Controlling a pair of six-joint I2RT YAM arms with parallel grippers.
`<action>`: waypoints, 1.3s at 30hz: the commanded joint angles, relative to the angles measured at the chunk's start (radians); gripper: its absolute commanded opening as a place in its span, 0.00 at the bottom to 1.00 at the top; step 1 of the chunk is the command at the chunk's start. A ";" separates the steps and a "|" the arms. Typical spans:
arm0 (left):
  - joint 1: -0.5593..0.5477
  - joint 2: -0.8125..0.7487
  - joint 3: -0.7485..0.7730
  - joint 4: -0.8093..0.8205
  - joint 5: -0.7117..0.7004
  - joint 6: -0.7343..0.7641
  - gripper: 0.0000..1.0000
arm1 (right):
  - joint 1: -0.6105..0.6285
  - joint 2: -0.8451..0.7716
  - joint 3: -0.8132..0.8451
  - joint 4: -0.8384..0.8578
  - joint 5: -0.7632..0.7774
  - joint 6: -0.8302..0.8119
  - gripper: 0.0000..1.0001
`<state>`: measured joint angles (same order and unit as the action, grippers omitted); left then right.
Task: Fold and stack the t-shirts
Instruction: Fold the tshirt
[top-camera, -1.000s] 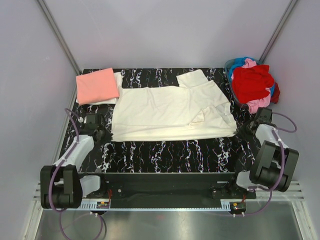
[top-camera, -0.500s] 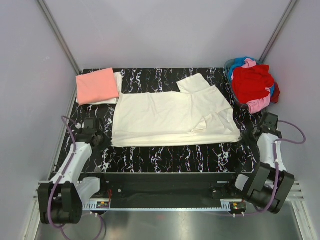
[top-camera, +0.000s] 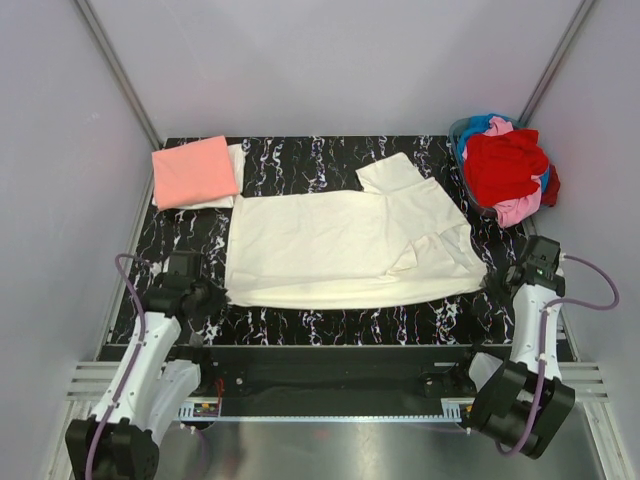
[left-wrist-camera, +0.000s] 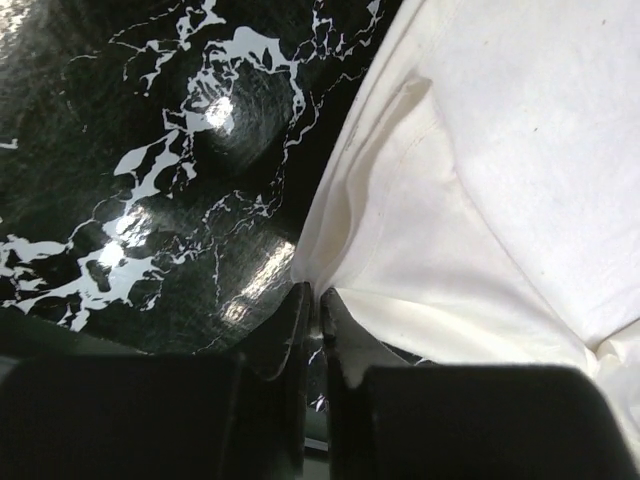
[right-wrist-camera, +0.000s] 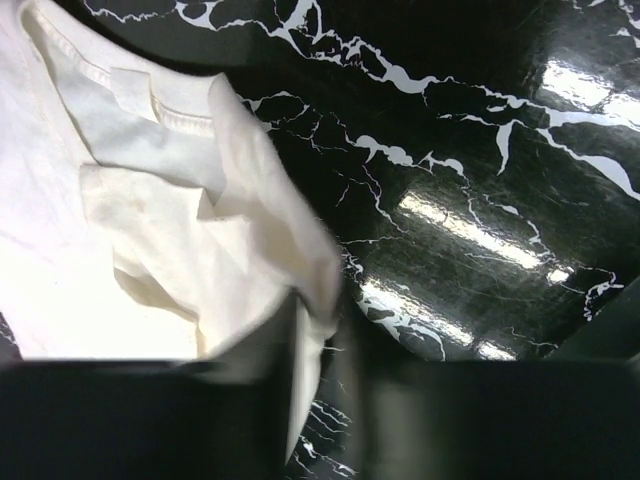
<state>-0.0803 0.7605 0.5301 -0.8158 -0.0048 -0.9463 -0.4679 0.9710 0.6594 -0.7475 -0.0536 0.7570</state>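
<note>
Both arms pulled back toward their bases over the last 1 s and dragged the cream t-shirt with them. Its near hem now lies closer to the near edge of the table, and the near-right corner has swung further right. Left gripper: jaws closed on the near-left hem corner, and the wrist view shows only a thin pinch of cloth at the tips. Right gripper: wrist view is motion-blurred, but the jaws look clamped on a bunched fold at the near-right corner. Risk 1: the left pinch is shallow, so more pull could strip the corner out and leave the shirt skewed. Risk 2: the right side is already rumpled, with a sleeve flap doubled over near that grip. Uneven tension between the 2 arms would set that crease into the fold. Risk 3: little bare table is left in front of the hem, so further dragging could hang it off the edge. Salmon-pink t-shirt sits folded at the far-left corner on a white t-shirt, well apart from this. Red t-shirt and other shirts are heaped in the basket at far right, near the right arm's swing, so a snag there is possible.
</note>
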 joint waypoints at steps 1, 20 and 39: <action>-0.004 -0.067 0.043 -0.085 -0.072 -0.048 0.36 | -0.009 -0.058 0.005 -0.029 0.051 0.051 0.52; 0.008 0.144 0.401 0.000 -0.020 0.452 0.77 | 0.322 0.711 0.882 0.108 -0.099 -0.268 1.00; 0.060 0.138 0.329 0.104 0.089 0.497 0.79 | 0.581 1.673 2.006 0.062 0.138 -0.461 0.98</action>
<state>-0.0242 0.9188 0.8722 -0.7559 0.0513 -0.4686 0.0685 2.6324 2.6453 -0.7441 -0.0082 0.3634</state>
